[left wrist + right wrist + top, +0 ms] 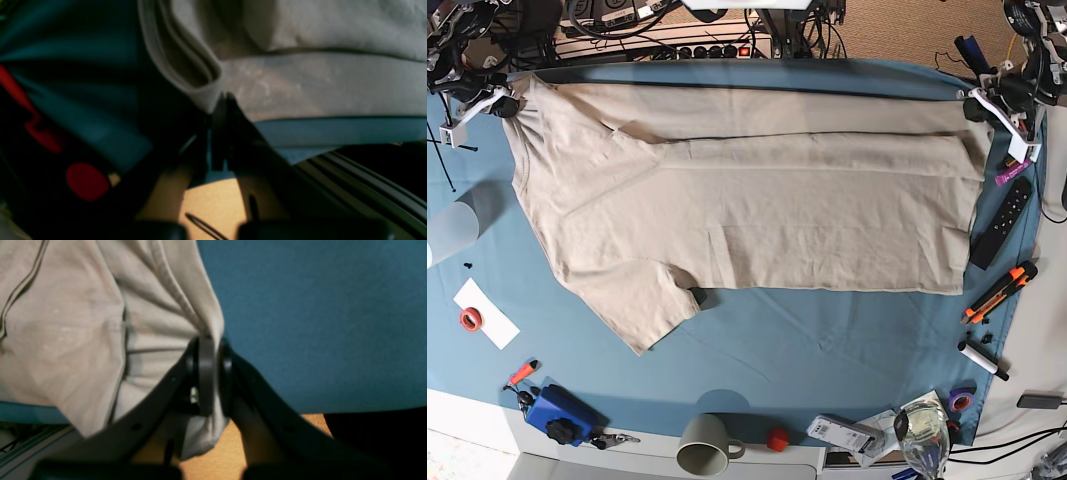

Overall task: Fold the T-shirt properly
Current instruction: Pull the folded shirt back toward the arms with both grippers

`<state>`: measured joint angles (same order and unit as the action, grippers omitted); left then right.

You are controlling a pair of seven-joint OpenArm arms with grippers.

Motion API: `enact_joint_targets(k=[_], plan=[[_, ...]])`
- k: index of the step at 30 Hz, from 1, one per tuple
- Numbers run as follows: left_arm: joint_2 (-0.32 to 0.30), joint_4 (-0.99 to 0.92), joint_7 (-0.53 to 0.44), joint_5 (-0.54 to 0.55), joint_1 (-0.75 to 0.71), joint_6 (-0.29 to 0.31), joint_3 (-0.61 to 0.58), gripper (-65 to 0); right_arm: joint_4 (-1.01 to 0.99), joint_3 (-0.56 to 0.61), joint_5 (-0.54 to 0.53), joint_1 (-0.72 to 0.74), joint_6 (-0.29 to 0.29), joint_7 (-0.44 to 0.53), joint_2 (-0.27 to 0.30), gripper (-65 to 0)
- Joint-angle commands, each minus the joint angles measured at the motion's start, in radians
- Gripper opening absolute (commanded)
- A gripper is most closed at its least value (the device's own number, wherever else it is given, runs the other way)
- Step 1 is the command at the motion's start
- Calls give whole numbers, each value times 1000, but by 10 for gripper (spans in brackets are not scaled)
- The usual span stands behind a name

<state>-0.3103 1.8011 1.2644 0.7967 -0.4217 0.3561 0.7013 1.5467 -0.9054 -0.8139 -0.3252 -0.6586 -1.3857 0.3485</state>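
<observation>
The beige T-shirt point(757, 200) lies spread across the blue table cloth point(827, 340), with its far edge folded over towards the middle and one sleeve point(642, 300) pointing to the front left. My right gripper point(512, 103) is at the shirt's far left corner. In the right wrist view it point(210, 346) is shut on a bunch of the shirt's fabric point(66, 340). My left gripper point(977, 105) is at the far right corner. In the left wrist view its tips point(224, 98) are together at the folded edge of the shirt point(317, 83).
A black remote point(1000, 222), an orange cutter point(999, 290) and a marker point(982, 360) lie at the right edge. A mug point(705, 443), a red ball point(776, 438), a blue tool point(559, 412) and a glass point(924, 435) stand along the front. A translucent cup point(447, 228) and a tape roll point(471, 319) are at the left.
</observation>
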Motion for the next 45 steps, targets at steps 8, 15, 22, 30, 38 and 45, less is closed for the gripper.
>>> enact_joint_targets(k=[8, 15, 22, 30, 38, 45], plan=[[-20, 16, -4, -25, -3, 8, 9, -650, 18, -13, 2, -2, 1, 34, 26, -650], [-20, 21, -4, -13, -3, 8, 9, -433, 18, -13, -62, -2, -26, 2, 32, -563], [-22, 108, 0, -29, -35, 8, 9, -430, 18, -13, -113, -2, -23, -11, 67, -564], [-22, 257, -89, -85, -79, 7, 9, -431, 19, -13, -114, 11, -23, -11, 107, -564], [-22, 271, -117, -105, -80, -3, 9, -431, 19, -12, -135, 18, -26, -11, 105, -482], [-22, 271, -113, -106, -80, -3, 9, -430, 19, -12, -136, 18, -25, -11, 108, -415]])
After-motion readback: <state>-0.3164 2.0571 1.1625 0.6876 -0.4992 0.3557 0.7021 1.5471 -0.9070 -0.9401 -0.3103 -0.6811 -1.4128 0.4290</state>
